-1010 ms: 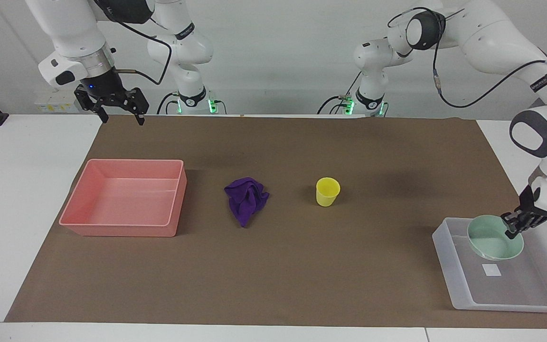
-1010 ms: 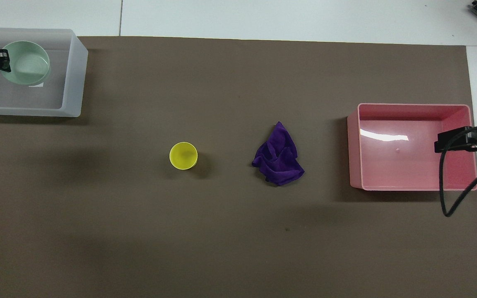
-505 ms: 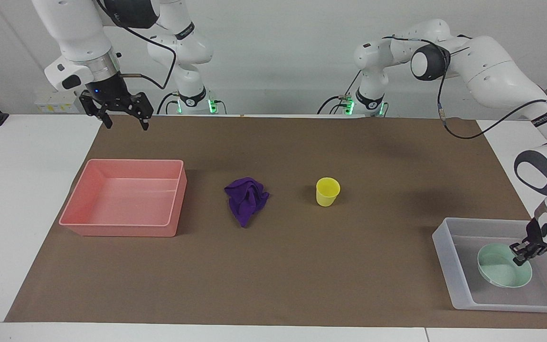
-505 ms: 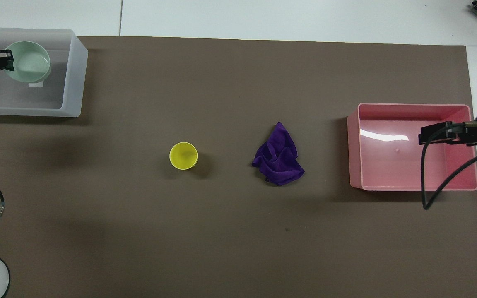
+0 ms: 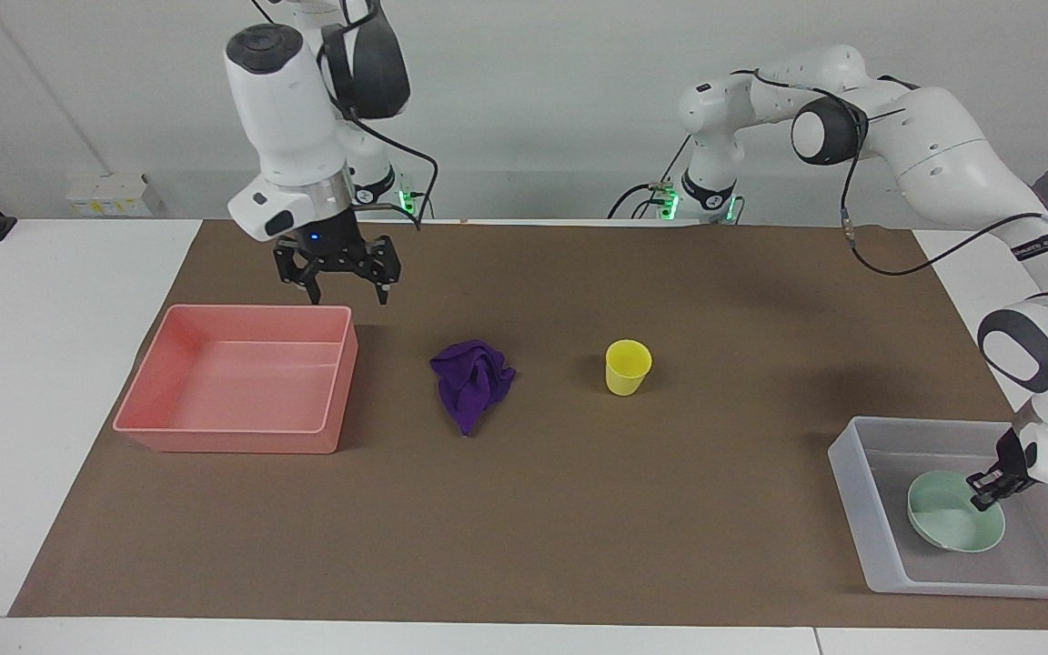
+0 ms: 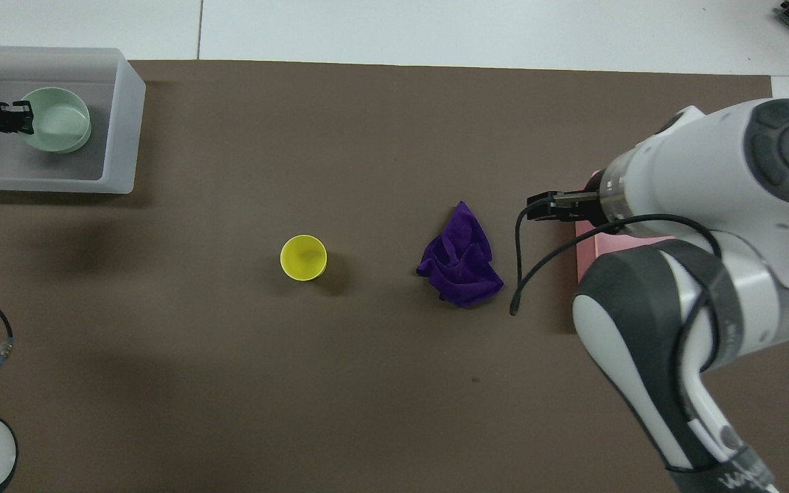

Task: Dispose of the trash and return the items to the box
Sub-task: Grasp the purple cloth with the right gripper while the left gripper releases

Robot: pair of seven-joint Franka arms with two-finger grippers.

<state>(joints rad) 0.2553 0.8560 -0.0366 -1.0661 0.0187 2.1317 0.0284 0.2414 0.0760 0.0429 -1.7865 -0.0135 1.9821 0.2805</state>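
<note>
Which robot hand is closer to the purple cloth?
Right. The right gripper hangs open just beside the cloth, by the pink tray. The left gripper is at the bowl in the box.

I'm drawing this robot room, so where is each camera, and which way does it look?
Facing view: high across the table, looking at both robots; whole arms show, the right gripper by the pink tray, the left gripper at the green bowl in the whitish box.
Overhead view: high above the robots' end, looking steeply down; the right arm shows large.
Both share the purple cloth and yellow cup, sides swapped.
</note>
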